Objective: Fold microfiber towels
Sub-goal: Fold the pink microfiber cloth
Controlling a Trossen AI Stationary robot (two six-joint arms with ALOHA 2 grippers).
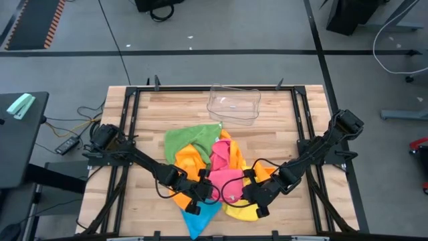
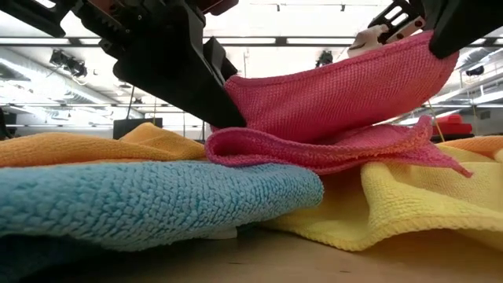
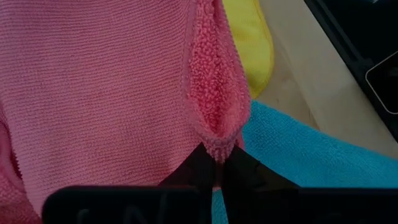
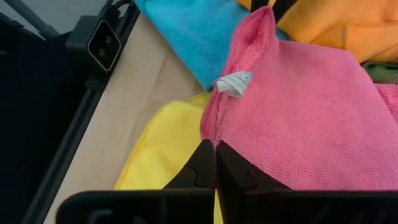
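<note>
A heap of microfiber towels lies mid-table: green [image 1: 189, 138], orange [image 1: 189, 158], yellow [image 1: 242, 211], blue [image 1: 200, 215], and a pink towel [image 1: 225, 173] on top. My left gripper [image 1: 202, 195] and right gripper [image 1: 253, 196] stand at the heap's near side, each shut on a near corner of the pink towel. In the low view the pink towel [image 2: 346, 94] spans between them, and its lower fold [image 2: 314, 149] rests on the blue [image 2: 149, 196] and yellow [image 2: 424, 204] towels. My left gripper pinches a corner of the pink towel [image 3: 217, 146] between its two fingers, which slant down from the table's left. The corner is lifted off the heap, and the cloth curls over beside the fingers. My right gripper pinches the pink towel's other near corner [image 4: 213, 135] between its two fingers, close to the white label [image 4: 235, 83]. It slants down from the table's right. The corner is lifted, and the cloth sags between the two grippers.
A clear plastic tray [image 1: 234, 104] stands at the table's far edge, beyond the heap. Bare wood shows on either side of the heap. Black frame rails [image 1: 130, 127] run along the table's left and right sides.
</note>
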